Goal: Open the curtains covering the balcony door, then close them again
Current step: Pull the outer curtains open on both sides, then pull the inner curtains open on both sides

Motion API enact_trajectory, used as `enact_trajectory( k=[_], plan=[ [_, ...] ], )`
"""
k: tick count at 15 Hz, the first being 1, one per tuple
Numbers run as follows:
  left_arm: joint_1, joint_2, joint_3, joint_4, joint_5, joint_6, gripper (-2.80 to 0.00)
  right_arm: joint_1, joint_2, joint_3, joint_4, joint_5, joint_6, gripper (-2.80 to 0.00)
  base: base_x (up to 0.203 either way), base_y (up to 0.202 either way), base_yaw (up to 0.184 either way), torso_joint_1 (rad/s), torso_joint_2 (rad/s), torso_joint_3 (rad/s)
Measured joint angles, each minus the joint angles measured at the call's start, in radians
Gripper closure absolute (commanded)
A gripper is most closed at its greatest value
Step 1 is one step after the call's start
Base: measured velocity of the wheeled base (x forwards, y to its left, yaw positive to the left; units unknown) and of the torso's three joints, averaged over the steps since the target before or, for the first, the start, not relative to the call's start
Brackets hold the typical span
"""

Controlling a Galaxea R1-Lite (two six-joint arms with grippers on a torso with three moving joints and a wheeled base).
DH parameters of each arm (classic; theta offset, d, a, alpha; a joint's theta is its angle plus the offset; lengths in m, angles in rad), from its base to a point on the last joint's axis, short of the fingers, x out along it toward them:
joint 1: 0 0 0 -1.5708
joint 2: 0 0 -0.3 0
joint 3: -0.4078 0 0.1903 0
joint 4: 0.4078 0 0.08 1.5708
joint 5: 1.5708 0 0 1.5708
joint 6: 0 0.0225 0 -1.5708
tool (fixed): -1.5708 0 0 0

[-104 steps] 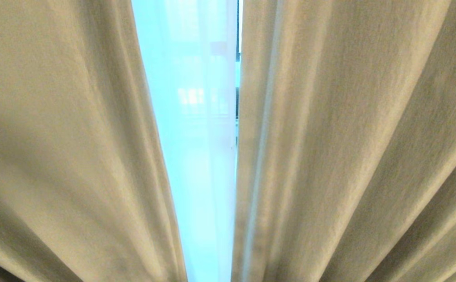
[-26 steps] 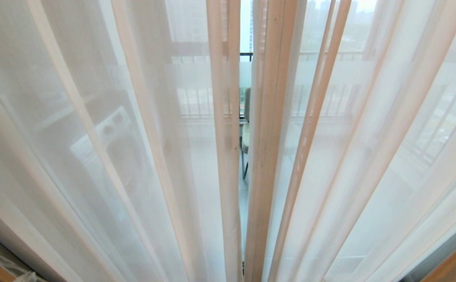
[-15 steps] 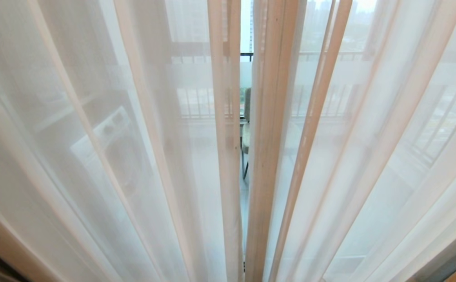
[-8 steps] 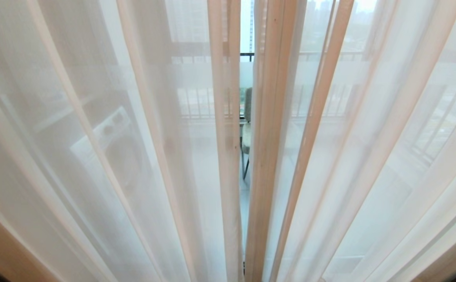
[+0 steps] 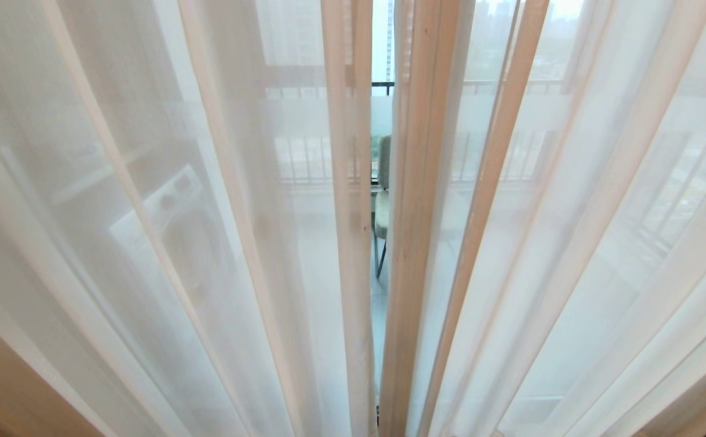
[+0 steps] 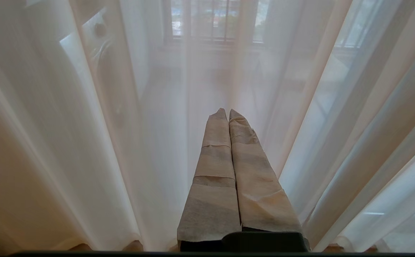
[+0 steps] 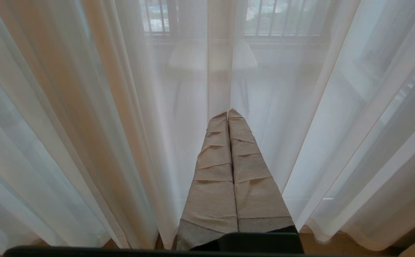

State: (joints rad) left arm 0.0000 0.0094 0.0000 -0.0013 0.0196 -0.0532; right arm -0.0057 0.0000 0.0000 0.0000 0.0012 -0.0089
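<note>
Head view had earlier been filled by the thick beige drapes with only a slit between them; those were gone from the middle, and the thin white sheers (image 5: 219,230) hung across the whole picture, their two inner edges nearly meeting. So the heavy layer looked opened, while the sheer layer remained to be parted. Over the last second nothing shifted. Through the narrow gap (image 5: 380,121) showed a dark railing and a chair (image 5: 381,206) on the balcony. The sheers were gauzy, see-through, in long soft pleats. The left gripper (image 6: 225,114) and right gripper (image 7: 227,115), both tape-wrapped, pointed at the sheers with jaws closed, holding nothing.
</note>
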Motion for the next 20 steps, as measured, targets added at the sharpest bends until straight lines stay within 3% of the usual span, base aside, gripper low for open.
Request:
enact_trajectory(
  k=[20],
  plan=[
    [-0.001, -0.007, 0.0, 0.0, 0.0, -0.001, 0.0, 0.0, 0.0, 0.0, 0.0, 0.0, 0.0, 0.0, 0.0, 0.0, 0.0, 0.0, 0.0, 0.0]
  ],
)
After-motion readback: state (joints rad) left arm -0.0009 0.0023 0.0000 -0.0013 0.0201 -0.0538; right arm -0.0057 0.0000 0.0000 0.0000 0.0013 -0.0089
